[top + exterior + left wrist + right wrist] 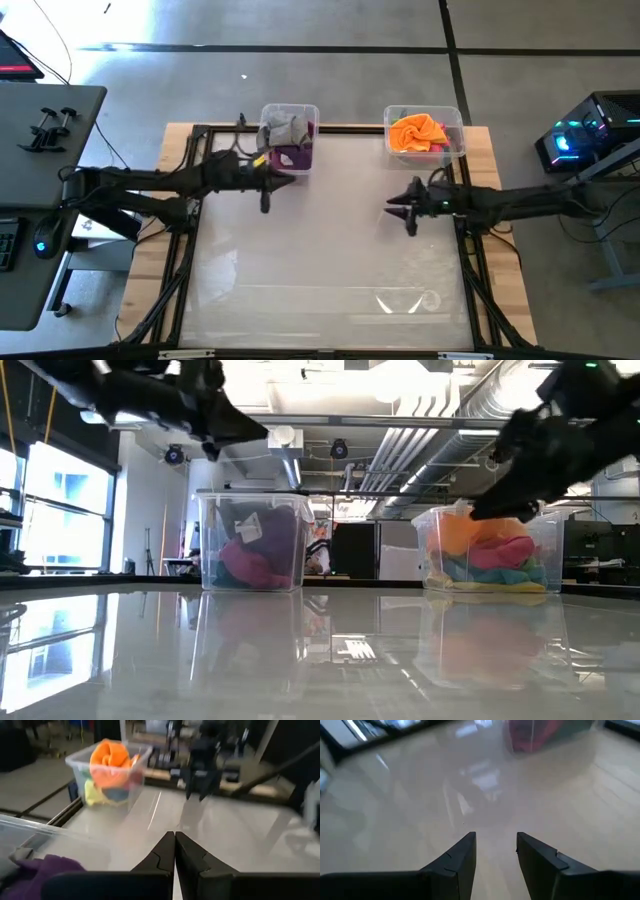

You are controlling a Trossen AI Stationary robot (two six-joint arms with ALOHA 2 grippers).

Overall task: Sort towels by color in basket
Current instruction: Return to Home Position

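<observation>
Orange towel [417, 131] lies on top of the heap in the right bin [424, 110], a clear tub at the far edge of the table [320, 250]. Through the tub's wall a pink towel [497, 550] shows under it, with a blue towel [117, 795] and a yellow towel [94, 795] lower down. The left bin [290, 108], also clear, stands at the same far edge, well apart from the right one. It holds a grey towel [282, 128] on top, a purple towel [293, 156] beneath that toward the near wall, and a magenta towel [250, 565] at the bottom.

The left end effector [174, 851] hangs above the table just in front of the left bin, pointing toward the right arm. Its fingers are clenched together and empty. The right end effector [495, 845] hangs in front of the right bin, a little nearer the table's middle, pointing toward the left arm. Its fingers stand apart, released, and grasp no cloth. The two tips face each other across a glossy stretch of table, well apart. Both are outside the bins and touch no towel.
</observation>
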